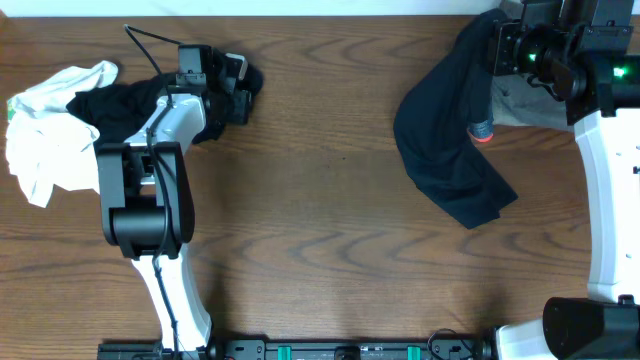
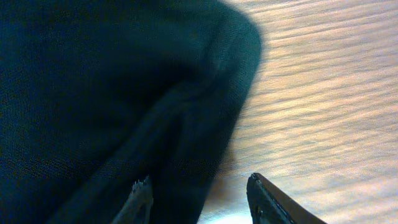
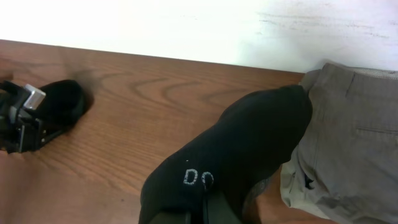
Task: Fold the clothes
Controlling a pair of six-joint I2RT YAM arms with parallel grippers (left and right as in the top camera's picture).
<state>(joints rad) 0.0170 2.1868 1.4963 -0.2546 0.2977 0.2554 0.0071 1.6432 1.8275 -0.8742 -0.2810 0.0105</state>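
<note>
- A white T-shirt (image 1: 50, 130) lies crumpled at the upper left of the overhead frame, with a speck of green at its left edge.
- A plain black garment (image 1: 120, 105) lies bunched just right of it and overlaps the white cloth. It stretches right under the left arm as far as the left gripper (image 1: 222, 82).
- In the left wrist view the left gripper (image 2: 202, 196) has its jaws parted. One fingertip (image 2: 140, 196) sits over the dark cloth's folded edge and the other is above bare wood. Nothing looks pinched, though the view is close and blurred.
- The wooden table (image 1: 320, 200) is bare across the middle of the frame.
- The black trousers (image 1: 450, 140) hang in a loose drape at the upper right. Their top is gathered at the right gripper (image 1: 500, 45) and their lower end rests on the table.
- A coral-red bit of waistband (image 1: 482, 132) shows at their right edge.
- In the right wrist view the right gripper (image 3: 202, 208) is closed on the trousers' black cloth, by white lettering.
- Grey-khaki shorts (image 3: 348, 137) lie flat at the far right, touching the trousers.
</note>
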